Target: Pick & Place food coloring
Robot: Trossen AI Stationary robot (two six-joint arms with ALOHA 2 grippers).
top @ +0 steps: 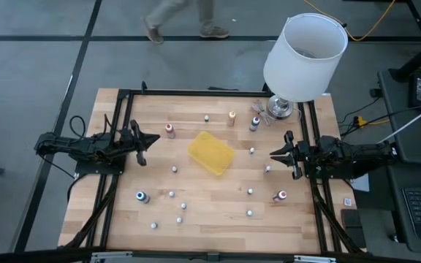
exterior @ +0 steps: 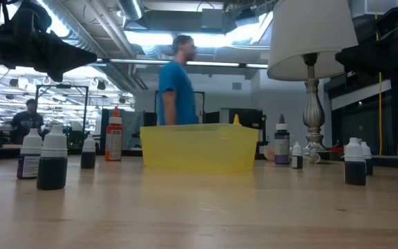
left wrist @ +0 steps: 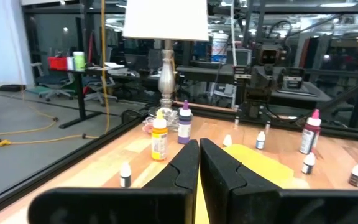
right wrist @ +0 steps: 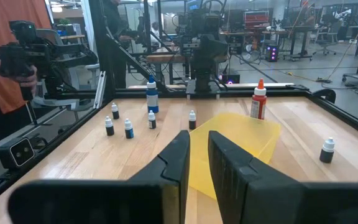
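Currently noted: left gripper [top: 154, 139] at the table's left edge, fingers together, nothing held. Right gripper [top: 272, 154] at the right edge, fingers slightly apart and empty. Food coloring bottles [top: 175, 169] scattered upright across the wooden table [top: 218, 212], none touching either gripper; larger ones with red cap [top: 169, 130], blue cap [top: 141, 196] and orange cap [top: 232, 117]. Yellow tray [top: 210, 152] lying near centre, between both arms. White-shaded lamp [top: 304, 55] standing at the far right corner. Person [exterior: 178, 83] walking beyond the table.
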